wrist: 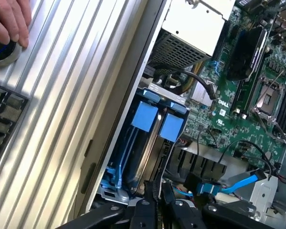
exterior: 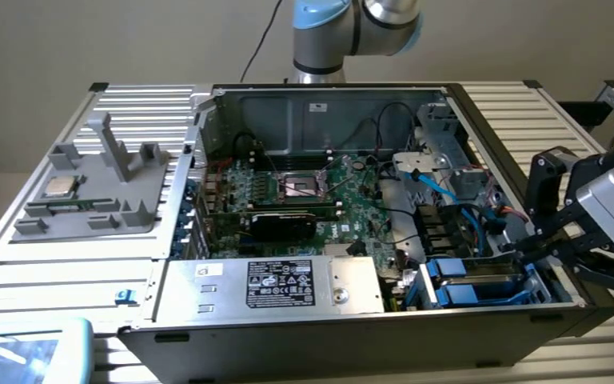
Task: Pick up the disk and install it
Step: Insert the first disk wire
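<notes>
The blue-framed silver-grey disk (wrist: 145, 117) is held in the black metal case's (exterior: 339, 344) bay, clenched by the tool (wrist: 158, 193)

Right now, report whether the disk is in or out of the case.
In: the disk sits in a corner bay inside the computer case.
</notes>
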`<state>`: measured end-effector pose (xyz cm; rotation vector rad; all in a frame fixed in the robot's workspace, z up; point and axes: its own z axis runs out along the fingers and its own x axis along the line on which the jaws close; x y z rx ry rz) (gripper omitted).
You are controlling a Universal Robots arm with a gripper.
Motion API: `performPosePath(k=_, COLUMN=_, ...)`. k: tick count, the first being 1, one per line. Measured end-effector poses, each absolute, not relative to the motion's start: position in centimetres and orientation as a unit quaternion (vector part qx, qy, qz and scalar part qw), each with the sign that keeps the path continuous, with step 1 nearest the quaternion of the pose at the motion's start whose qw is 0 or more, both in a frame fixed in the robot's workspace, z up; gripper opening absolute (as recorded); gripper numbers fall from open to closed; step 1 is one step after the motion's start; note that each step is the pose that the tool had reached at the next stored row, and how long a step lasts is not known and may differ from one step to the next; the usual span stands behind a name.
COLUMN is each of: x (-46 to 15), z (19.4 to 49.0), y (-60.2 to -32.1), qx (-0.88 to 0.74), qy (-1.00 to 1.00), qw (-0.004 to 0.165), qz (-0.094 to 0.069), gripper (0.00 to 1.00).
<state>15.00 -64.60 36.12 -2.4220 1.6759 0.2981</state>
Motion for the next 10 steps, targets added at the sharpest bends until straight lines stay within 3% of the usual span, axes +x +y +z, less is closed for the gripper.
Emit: performPosePath(k=10, x=14.5, z=36.4, y=-63.3, qx=-0.821, qy=0.564, qw=0.074, qz=0.051, gripper=0.16)
